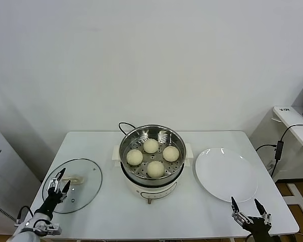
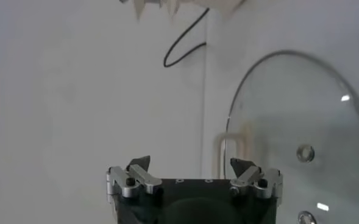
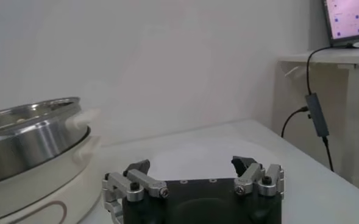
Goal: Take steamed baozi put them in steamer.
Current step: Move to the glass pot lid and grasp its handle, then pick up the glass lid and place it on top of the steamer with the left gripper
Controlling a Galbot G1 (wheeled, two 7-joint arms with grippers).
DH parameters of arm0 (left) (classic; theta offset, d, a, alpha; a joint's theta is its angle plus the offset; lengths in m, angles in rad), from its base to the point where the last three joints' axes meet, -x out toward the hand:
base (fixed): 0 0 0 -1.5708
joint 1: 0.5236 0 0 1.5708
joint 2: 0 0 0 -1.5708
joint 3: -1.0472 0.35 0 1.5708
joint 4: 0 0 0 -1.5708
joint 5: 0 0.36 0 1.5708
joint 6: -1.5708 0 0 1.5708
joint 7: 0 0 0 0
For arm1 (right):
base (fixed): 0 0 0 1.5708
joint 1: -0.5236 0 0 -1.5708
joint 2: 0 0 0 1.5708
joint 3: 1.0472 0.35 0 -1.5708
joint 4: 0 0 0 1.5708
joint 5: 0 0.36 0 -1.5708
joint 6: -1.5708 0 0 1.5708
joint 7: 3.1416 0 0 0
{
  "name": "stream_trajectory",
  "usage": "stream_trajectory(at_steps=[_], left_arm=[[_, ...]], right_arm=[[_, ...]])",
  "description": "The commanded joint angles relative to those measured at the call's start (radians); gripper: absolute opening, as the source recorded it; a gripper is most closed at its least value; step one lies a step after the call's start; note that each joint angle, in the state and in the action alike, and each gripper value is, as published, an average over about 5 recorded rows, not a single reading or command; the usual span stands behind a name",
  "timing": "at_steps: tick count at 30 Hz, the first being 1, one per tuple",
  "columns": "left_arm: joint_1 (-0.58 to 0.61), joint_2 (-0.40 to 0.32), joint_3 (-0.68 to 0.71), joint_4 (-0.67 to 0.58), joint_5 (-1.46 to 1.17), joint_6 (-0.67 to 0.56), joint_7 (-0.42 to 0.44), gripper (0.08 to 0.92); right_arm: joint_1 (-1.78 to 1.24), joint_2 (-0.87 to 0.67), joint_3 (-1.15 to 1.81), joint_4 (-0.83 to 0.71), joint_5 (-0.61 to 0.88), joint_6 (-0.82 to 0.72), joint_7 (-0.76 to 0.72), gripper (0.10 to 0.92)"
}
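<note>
Showing four steamed baozi (image 1: 150, 146) inside steamer (image 1: 136, 135), only head view; both grippers' fingers spread, empty.

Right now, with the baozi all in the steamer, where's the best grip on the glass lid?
Probably its handle at the centre of the glass lid, taken from the side. The lid lies flat on the table, so its thin rim gives little to pinch. The left gripper, open, hangs over the lid's near edge; the right gripper is open by the plate.
</note>
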Motion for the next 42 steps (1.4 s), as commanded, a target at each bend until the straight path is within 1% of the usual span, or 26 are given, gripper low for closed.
stream_trajectory(at_steps=[1, 7, 9, 13, 17, 20, 24, 28, 30, 33, 35, 37, 39, 42], left_arm=[[-0.095, 0.010, 0.023, 0.083, 0.039, 0.072, -0.003, 0.823], [-0.116, 0.007, 0.037, 0.094, 0.036, 0.087, -0.003, 0.820], [-0.114, 0.005, 0.045, 0.090, 0.024, 0.091, -0.005, 0.797], [-0.103, 0.004, 0.057, 0.083, -0.010, 0.094, -0.008, 0.697], [-0.085, 0.009, 0.064, 0.067, -0.064, 0.092, -0.015, 0.576], [-0.063, 0.020, 0.075, 0.023, -0.124, 0.103, -0.013, 0.489], [-0.033, 0.054, 0.089, -0.055, -0.212, 0.141, 0.026, 0.377], [-0.019, 0.121, 0.101, -0.140, -0.318, 0.196, 0.087, 0.264], [-0.020, 0.175, 0.116, -0.190, -0.380, 0.243, 0.121, 0.203], [-0.032, 0.269, 0.157, -0.281, -0.488, 0.361, 0.181, 0.133], [-0.050, 0.327, 0.194, -0.356, -0.555, 0.449, 0.221, 0.114], [-0.075, 0.377, 0.236, -0.431, -0.597, 0.534, 0.255, 0.113], [-0.099, 0.413, 0.283, -0.496, -0.615, 0.626, 0.279, 0.113], [-0.123, 0.446, 0.389, -0.583, -0.609, 0.781, 0.300, 0.113]], right_arm=[[-0.024, 0.013, 0.020, 0.009, -0.005, 0.009, -0.007, 0.823], [-0.026, 0.014, 0.021, 0.007, -0.005, 0.011, -0.010, 0.823], [-0.026, 0.015, 0.021, 0.006, -0.006, 0.011, -0.010, 0.823], [-0.026, 0.015, 0.021, 0.003, -0.006, 0.013, -0.011, 0.823], [-0.026, 0.015, 0.022, 0.002, -0.005, 0.016, -0.012, 0.823], [-0.026, 0.014, 0.022, 0.001, -0.005, 0.016, -0.013, 0.823], [-0.023, 0.013, 0.017, -0.001, -0.005, 0.014, -0.014, 0.823], [-0.009, -0.007, 0.008, -0.012, -0.003, 0.002, -0.023, 0.823], [0.005, -0.031, 0.004, -0.025, -0.001, -0.007, -0.034, 0.823], [0.032, -0.073, -0.001, -0.050, 0.001, -0.020, -0.046, 0.823], [0.050, -0.092, -0.004, -0.064, 0.001, -0.027, -0.048, 0.823], [0.062, -0.099, -0.005, -0.070, 0.001, -0.033, -0.049, 0.823], [0.067, -0.098, -0.005, -0.072, 0.001, -0.038, -0.050, 0.823], [0.063, -0.086, -0.002, -0.072, -0.001, -0.041, -0.051, 0.823]])
